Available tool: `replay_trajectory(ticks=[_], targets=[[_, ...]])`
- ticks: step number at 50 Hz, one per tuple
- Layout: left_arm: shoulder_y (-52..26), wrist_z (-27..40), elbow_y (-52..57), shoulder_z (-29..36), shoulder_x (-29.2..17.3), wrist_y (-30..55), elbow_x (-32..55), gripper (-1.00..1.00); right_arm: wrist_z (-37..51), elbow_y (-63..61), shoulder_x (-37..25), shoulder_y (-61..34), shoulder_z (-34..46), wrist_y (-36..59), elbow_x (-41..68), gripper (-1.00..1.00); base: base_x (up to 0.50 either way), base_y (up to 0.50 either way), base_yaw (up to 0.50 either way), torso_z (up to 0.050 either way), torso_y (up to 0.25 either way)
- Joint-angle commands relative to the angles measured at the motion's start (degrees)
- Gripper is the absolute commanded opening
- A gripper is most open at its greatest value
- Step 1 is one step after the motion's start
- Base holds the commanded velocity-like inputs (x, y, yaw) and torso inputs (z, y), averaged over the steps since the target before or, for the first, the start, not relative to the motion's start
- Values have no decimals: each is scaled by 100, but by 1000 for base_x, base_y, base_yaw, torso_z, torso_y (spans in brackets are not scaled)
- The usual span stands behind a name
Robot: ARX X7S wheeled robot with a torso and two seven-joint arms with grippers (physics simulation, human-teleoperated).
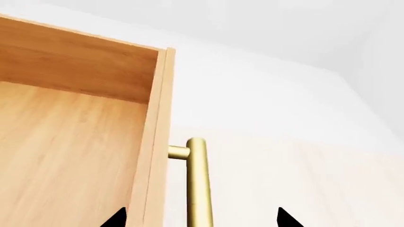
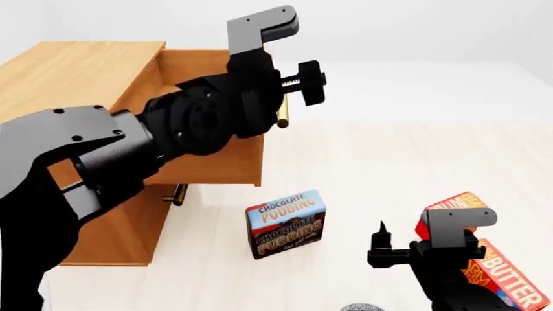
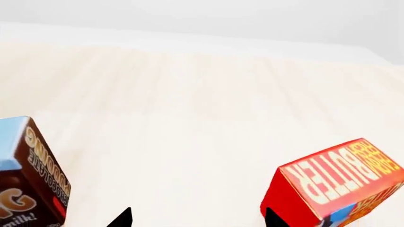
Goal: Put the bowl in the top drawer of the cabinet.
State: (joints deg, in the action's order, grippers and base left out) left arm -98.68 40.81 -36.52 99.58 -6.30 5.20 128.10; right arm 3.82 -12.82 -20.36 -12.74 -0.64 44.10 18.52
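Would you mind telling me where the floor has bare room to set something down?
The widest free patch lies beyond the pudding box and the butter box, right of the cabinet. A narrower strip runs between the two boxes. It is crowded at the top drawer, where the left gripper straddles its handle.

Pudding box (image 2: 287, 223) read "CHOCOLATE PUDDING", printed once on its top face and once on its front face. Red box (image 2: 488, 259) read "BUTTER"; its remaining lettering was cut off or too small to make out.

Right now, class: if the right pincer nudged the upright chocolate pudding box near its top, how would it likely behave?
The chocolate pudding box stands tall on a narrow base, so it would probably tip, not roll. Its flat cardboard-looking faces suggest it is light and fairly stiff, likely sliding on the smooth floor if pushed low.
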Motion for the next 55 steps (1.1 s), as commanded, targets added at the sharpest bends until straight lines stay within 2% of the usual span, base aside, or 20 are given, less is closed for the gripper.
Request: replay_trajectory(ticks=[1,16,25,33,42,48,55], targets=[[-748,61,1926,-255,104,-656,-559,100,42,18,38,-51,96,17,-22,100,0,-5,-8,0,0],[-1205,800,2797,-102,-249,-1091,-1514,100,41,42,18,-82,131,14,-2,100,0,-1,-2,0,1],[-1049,1176,4269,-77,-961,-1328,-1889,100,148,170,37,-243,-105,-6,61,100,0,0,0,0,0],[-374,976,5673,-3,-1776,-1616,-2058,100,447,-256,-18,-513,-549,350,225,100,0,0,0,0,0],[137,1018,7412,183,-2764,-1804,-2648,100,669,-324,-91,-720,-510,450,74,100,0,0,0,0,0],[773,680,7818,472,-3312,-1925,-3106,100,676,-80,-72,-801,-511,289,25,100,0,0,0,0,0],[1484,244,7667,835,-3579,-2001,-3535,100,668,134,-29,-864,-487,150,1,100,0,0,0,0,0]])
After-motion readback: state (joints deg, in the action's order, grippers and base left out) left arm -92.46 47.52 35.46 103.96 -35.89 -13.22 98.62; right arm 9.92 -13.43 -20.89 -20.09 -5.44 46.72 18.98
